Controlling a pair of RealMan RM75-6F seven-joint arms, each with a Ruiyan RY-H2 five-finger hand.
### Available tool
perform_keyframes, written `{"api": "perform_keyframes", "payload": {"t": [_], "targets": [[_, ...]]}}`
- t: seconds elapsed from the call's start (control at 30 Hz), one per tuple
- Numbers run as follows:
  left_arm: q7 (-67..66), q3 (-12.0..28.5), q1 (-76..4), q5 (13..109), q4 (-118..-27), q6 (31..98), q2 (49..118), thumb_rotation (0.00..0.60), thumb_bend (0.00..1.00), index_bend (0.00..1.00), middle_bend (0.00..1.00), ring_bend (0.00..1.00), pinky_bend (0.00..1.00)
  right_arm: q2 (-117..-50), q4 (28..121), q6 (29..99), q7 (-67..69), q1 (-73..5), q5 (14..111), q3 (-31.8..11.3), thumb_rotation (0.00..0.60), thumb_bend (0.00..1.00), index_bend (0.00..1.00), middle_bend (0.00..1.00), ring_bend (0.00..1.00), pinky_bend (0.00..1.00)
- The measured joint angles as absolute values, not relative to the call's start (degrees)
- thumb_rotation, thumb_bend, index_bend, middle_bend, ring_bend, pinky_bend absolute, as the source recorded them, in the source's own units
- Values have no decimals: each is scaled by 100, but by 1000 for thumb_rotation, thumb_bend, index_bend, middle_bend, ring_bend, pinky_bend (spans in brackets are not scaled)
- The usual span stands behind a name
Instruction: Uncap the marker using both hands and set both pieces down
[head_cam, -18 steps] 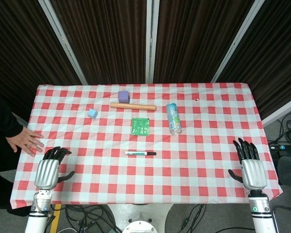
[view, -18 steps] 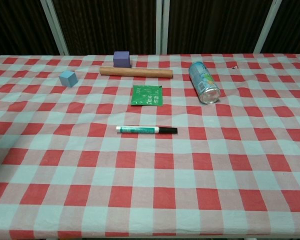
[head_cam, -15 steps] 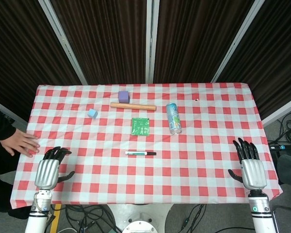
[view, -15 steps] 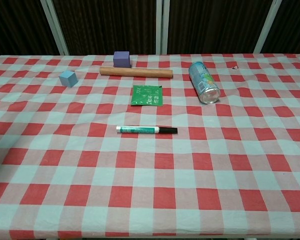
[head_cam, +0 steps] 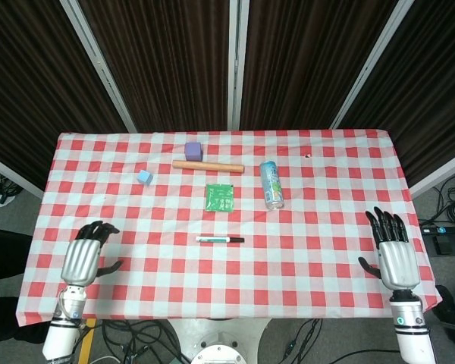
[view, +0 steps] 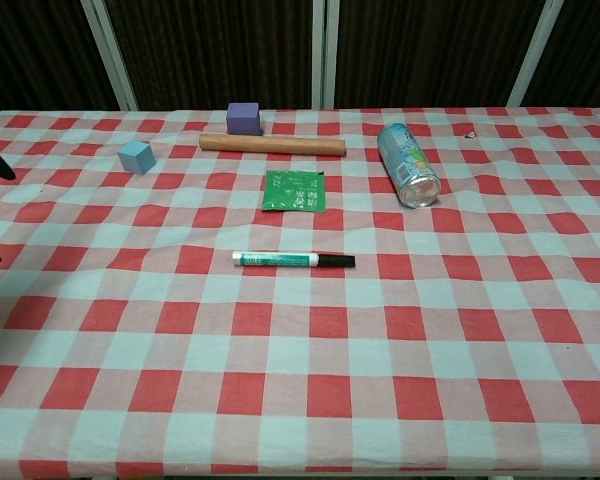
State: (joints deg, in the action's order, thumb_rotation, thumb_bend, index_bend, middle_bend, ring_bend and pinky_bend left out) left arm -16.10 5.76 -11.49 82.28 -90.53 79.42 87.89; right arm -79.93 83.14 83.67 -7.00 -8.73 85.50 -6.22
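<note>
Marker (head_cam: 220, 240) lies flat on the bench (head_cam: 311, 258) near the middle, cap still on, black cap end pointing toward the robot's right, white-green barrel toward its left; nothing touches it. Step in hand looks like the reach-in: best done by bringing both hands inward together, left hand (head_cam: 83, 258) taking the barrel, right hand (head_cam: 394, 254) pinching the black cap, then pulling straight apart along the marker's axis so it doesn't twist or roll. Approach low and keep clear of the green packet (head_cam: 221, 197) just behind the marker. Both hands sit at the near bench corners, well apart from the marker, fingers spread, released, holding nothing, left thumb out to the side.
</note>
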Motion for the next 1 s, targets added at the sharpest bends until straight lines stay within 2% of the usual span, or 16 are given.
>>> {"api": "perform_keyframes", "payload": {"t": [0.2, 0.4, 0.6, 0.73, 0.83, 1.0], "targets": [[-2219, 878, -1614, 7862, -9393, 7391, 8715, 600, 118, 325, 281, 223, 296, -7882, 8568, 8270, -1039, -1050, 8556, -735, 600, 47, 0, 0, 0, 0], [-3478, 1233, -2181, 7072, -9867, 6965, 8898, 600, 118, 347, 366, 311, 406, -7855, 8707, 8269, -1229, -1128, 8576, -775, 600, 55, 0, 0, 0, 0], [-4852, 1623, -2947, 5715, -10030, 6757, 9542, 600, 122, 348, 385, 324, 418, -7887, 8672, 8298, -1211, -1102, 8559, -717, 600, 56, 0, 0, 0, 0], [-5487, 1878, -3615, 4873, -9841, 6751, 10238, 600, 125, 351, 386, 324, 418, -7874, 8683, 8342, -1189, -1088, 8547, -719, 600, 55, 0, 0, 0, 0], [-5692, 2003, -4011, 4584, -9545, 6829, 10682, 600, 139, 356, 392, 333, 422, -7862, 8677, 8383, -1157, -1072, 8535, -726, 600, 56, 0, 0, 0, 0], [-5735, 2075, -4347, 4314, -9187, 6914, 11048, 600, 153, 372, 408, 350, 434, -7867, 8651, 8309, -1147, -1110, 8488, -733, 600, 56, 0, 0, 0, 0]]}}
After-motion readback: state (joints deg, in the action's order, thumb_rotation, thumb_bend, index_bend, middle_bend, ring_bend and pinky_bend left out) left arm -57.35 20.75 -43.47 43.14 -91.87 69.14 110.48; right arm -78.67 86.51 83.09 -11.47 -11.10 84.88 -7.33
